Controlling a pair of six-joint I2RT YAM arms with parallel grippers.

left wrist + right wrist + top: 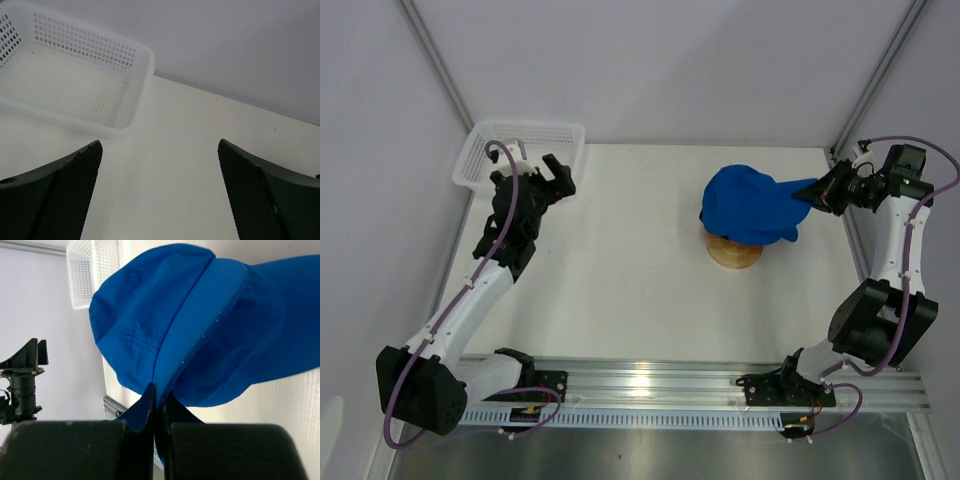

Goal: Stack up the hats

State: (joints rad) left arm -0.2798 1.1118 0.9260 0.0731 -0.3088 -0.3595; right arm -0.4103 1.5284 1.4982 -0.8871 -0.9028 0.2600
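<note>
My right gripper (159,392) pinches the brim of the blue hat (750,205). I see my left gripper (160,145) spread wide, holding nothing.

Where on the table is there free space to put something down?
The widest bare patch lies between the left gripper and the blue hat on the wooden stand, down to the rail. It is crowded at the right, where the right gripper pinches its brim, and by the basket.

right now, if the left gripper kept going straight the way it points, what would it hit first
Probably the back wall; the open left gripper looks aimed past the white basket. Depth is unclear.
</note>
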